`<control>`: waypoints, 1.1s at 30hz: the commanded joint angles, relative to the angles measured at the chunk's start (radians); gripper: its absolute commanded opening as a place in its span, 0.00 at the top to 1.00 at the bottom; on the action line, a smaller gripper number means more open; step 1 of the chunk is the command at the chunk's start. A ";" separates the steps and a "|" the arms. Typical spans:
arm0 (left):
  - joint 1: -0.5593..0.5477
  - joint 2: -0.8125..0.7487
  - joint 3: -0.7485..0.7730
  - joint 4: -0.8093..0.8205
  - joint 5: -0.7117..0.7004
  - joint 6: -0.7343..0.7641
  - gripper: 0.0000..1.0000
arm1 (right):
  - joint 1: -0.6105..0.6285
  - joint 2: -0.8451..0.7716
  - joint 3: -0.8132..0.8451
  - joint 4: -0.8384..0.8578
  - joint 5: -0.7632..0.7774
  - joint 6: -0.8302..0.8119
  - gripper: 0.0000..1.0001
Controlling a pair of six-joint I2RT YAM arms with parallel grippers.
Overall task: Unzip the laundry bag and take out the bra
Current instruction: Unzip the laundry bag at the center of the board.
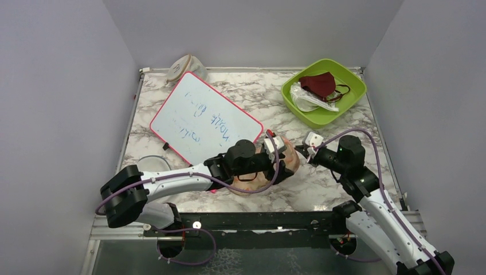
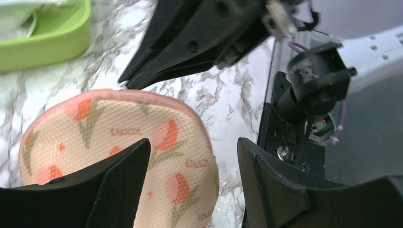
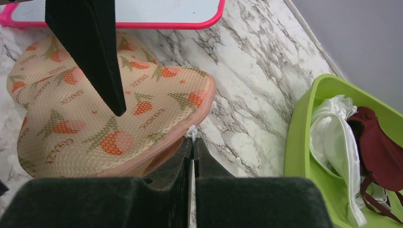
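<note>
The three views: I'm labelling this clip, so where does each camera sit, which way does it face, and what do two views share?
Top external: above and behind the bases, facing down at the table; left arm and right arm show.
Left wrist: on the left arm, looking past its open left gripper onto the laundry bag.
Right wrist: on the right arm, looking along its right gripper, shut on the zip pull.
Shared: both wrist views show the bag, green tray and the other arm's gripper.
</note>
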 commanded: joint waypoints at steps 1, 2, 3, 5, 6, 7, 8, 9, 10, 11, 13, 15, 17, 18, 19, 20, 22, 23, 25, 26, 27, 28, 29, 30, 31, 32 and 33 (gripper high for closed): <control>-0.016 0.002 0.080 -0.160 -0.216 -0.224 0.39 | 0.004 -0.021 0.032 -0.027 0.011 -0.032 0.99; -0.016 0.021 0.107 -0.192 -0.229 -0.245 0.39 | 0.004 -0.024 0.033 -0.034 0.020 -0.033 0.99; -0.016 0.041 0.134 -0.220 -0.240 -0.261 0.39 | 0.005 -0.027 0.037 -0.040 0.023 -0.036 0.99; -0.016 0.082 0.193 -0.264 -0.259 -0.297 0.40 | 0.005 -0.031 0.045 -0.061 0.019 -0.047 0.99; -0.016 0.100 0.219 -0.275 -0.266 -0.313 0.41 | 0.005 -0.031 0.049 -0.069 0.016 -0.049 0.99; -0.015 0.117 0.245 -0.285 -0.273 -0.325 0.42 | 0.006 -0.032 0.051 -0.073 0.017 -0.051 0.99; -0.017 0.131 0.263 -0.295 -0.288 -0.341 0.42 | 0.004 -0.033 0.051 -0.072 0.015 -0.052 0.99; -0.016 0.145 0.277 -0.302 -0.303 -0.353 0.42 | 0.005 -0.034 0.049 -0.070 0.011 -0.051 0.99; -0.017 0.158 0.285 -0.306 -0.320 -0.370 0.42 | 0.006 -0.034 0.048 -0.068 0.009 -0.050 0.99; -0.016 0.173 0.289 -0.310 -0.333 -0.387 0.43 | 0.006 -0.035 0.047 -0.066 0.009 -0.047 0.99; -0.018 0.188 0.291 -0.312 -0.348 -0.410 0.42 | 0.006 -0.035 0.048 -0.062 0.009 -0.044 0.99; -0.024 0.192 0.282 -0.306 -0.366 -0.423 0.42 | 0.007 -0.038 0.047 -0.057 0.009 -0.040 0.99; -0.033 0.195 0.277 -0.303 -0.390 -0.419 0.45 | 0.006 -0.043 0.045 -0.052 0.011 -0.036 0.99; -0.037 0.196 0.277 -0.302 -0.398 -0.416 0.47 | 0.006 -0.046 0.042 -0.050 0.009 -0.034 0.99; -0.036 0.199 0.278 -0.303 -0.403 -0.413 0.51 | 0.006 -0.049 0.040 -0.049 0.007 -0.032 0.99; -0.036 0.202 0.278 -0.304 -0.406 -0.409 0.55 | 0.006 -0.051 0.039 -0.049 0.006 -0.031 0.99; -0.036 0.206 0.277 -0.298 -0.406 -0.396 0.66 | 0.007 -0.054 0.037 -0.055 0.013 -0.030 0.99; -0.036 0.206 0.276 -0.293 -0.402 -0.386 0.73 | 0.006 -0.055 0.039 -0.063 0.022 -0.030 0.99; -0.036 0.208 0.273 -0.277 -0.386 -0.355 0.85 | 0.006 -0.055 0.045 -0.083 0.052 -0.032 0.99; -0.036 0.207 0.273 -0.269 -0.378 -0.332 0.89 | 0.006 -0.055 0.048 -0.094 0.063 -0.035 0.99; -0.036 0.206 0.274 -0.263 -0.369 -0.311 0.92 | 0.006 -0.054 0.053 -0.107 0.071 -0.036 0.99; -0.037 0.204 0.274 -0.257 -0.360 -0.290 0.96 | 0.006 -0.049 0.060 -0.126 0.075 -0.041 0.99; -0.036 0.199 0.272 -0.247 -0.348 -0.265 1.00 | 0.007 -0.041 0.066 -0.141 0.083 -0.043 0.99; -0.037 0.194 0.266 -0.237 -0.337 -0.243 1.00 | 0.006 -0.032 0.069 -0.153 0.090 -0.040 0.99; -0.036 0.187 0.259 -0.224 -0.325 -0.221 1.00 | 0.006 -0.025 0.070 -0.157 0.103 -0.031 0.99; -0.036 0.177 0.250 -0.206 -0.311 -0.200 1.00 | 0.006 -0.016 0.070 -0.157 0.121 -0.025 0.99; -0.037 0.167 0.241 -0.192 -0.297 -0.176 1.00 | 0.006 -0.001 0.070 -0.158 0.138 -0.019 0.99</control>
